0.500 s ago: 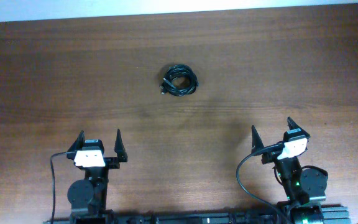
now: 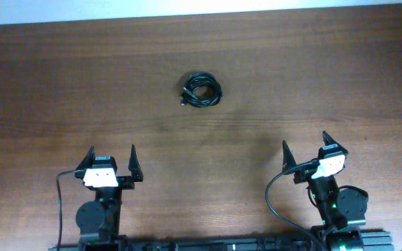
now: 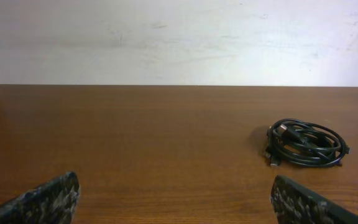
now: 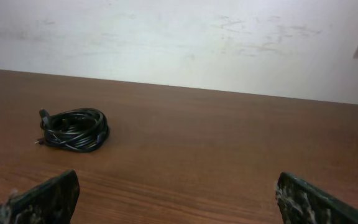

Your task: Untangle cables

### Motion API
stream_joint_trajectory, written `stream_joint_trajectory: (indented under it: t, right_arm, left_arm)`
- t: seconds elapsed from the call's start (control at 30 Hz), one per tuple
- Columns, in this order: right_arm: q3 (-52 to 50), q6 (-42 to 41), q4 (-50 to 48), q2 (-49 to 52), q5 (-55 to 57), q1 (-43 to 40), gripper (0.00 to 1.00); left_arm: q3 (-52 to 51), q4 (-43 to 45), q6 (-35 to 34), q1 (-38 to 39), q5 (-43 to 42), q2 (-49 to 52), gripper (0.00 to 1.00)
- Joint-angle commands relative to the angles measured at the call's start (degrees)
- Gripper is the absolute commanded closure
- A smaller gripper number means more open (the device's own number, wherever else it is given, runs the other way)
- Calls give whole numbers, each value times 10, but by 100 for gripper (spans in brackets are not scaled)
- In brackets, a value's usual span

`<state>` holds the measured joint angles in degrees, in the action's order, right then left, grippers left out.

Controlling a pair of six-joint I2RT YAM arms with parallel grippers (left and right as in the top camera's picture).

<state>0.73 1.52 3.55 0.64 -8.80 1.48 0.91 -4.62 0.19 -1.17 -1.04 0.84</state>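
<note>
The cables [image 2: 201, 90] are thin black cords coiled together in one small bundle on the wooden table, at the middle and towards the far side. The bundle also shows in the left wrist view [image 3: 305, 143] at the right and in the right wrist view [image 4: 73, 129] at the left. My left gripper [image 2: 109, 159] is open and empty near the front edge, well short and left of the bundle. My right gripper [image 2: 306, 147] is open and empty near the front edge, well short and right of the bundle.
The brown wooden table [image 2: 313, 77] ends at a white wall [image 3: 179, 37] behind the bundle. Thick black wires run from the arm bases at the front edge [image 2: 274, 199].
</note>
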Motion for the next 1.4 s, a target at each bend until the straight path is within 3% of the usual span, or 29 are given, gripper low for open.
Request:
stream_joint_trajectory:
  t: [0.0, 0.43, 0.5, 0.53, 0.57, 0.6, 0.63, 0.7, 0.73, 0.77, 0.83, 0.9, 0.97, 1.07, 1.17, 1.23, 1.3, 1.37]
  right_arm:
    - [-4, -2, 3, -3, 5, -4, 2]
    - [-4, -3, 0, -3, 3, -4, 2]
    - [-4, -94, -9, -3, -117, -3, 2]
    - [-4, -165, -11, -3, -201, -3, 2]
    - [-4, -299, -12, -3, -336, -3, 2]
    - [-4, -403, -25, -3, -376, -3, 2]
    - [-4, -447, -25, -3, -375, -3, 2]
    - [-4, -460, -87, -3, -339, -4, 2]
    - [-4, -459, -184, -3, -337, -4, 2]
    - [0, -459, -255, -3, -316, -4, 2]
    - [55, -401, -275, -3, -237, -12, 2]
    - [159, -308, -177, 7, -181, -35, 2]
    - [292, -190, -32, 44, -168, -54, 2]
    - [485, -64, 179, 159, -168, -58, 2]
    - [633, -49, 335, 295, -185, -57, 2]
    - [715, -49, 443, 389, -232, -56, 2]
    - [793, -49, 558, 501, -301, -56, 2]
    - [810, -54, 588, 569, -398, -56, 2]
  left_arm:
    - [-4, -1, -6, -4, 8, -5, 1]
    - [-4, -1, -6, -4, 8, -5, 1]
    - [-4, 12, -21, -4, -15, -5, 1]
    - [-3, 9, -43, -3, -78, -5, 1]
    - [-3, 31, -49, -3, -146, -5, 1]
    - [-3, 73, -49, -3, -223, -5, 1]
    - [-3, 98, -49, -3, -247, -5, 1]
    - [-3, 206, -49, -4, -252, -5, 1]
    - [1, 260, -48, -4, -250, -5, 1]
    - [17, 287, -44, -4, -244, -5, 1]
    - [72, 266, -6, -4, -231, 1, 1]
    - [148, 211, 40, -4, -227, 14, 1]
    - [253, 92, 45, -4, -182, 55, 1]
    - [395, -36, 73, -4, -181, 184, 1]
    - [543, -137, 94, -4, -250, 351, 1]
    - [665, -259, 118, -4, -357, 487, 1]
    - [774, -407, 121, -4, -393, 614, 1]
    - [814, -469, 84, -4, -433, 695, 1]
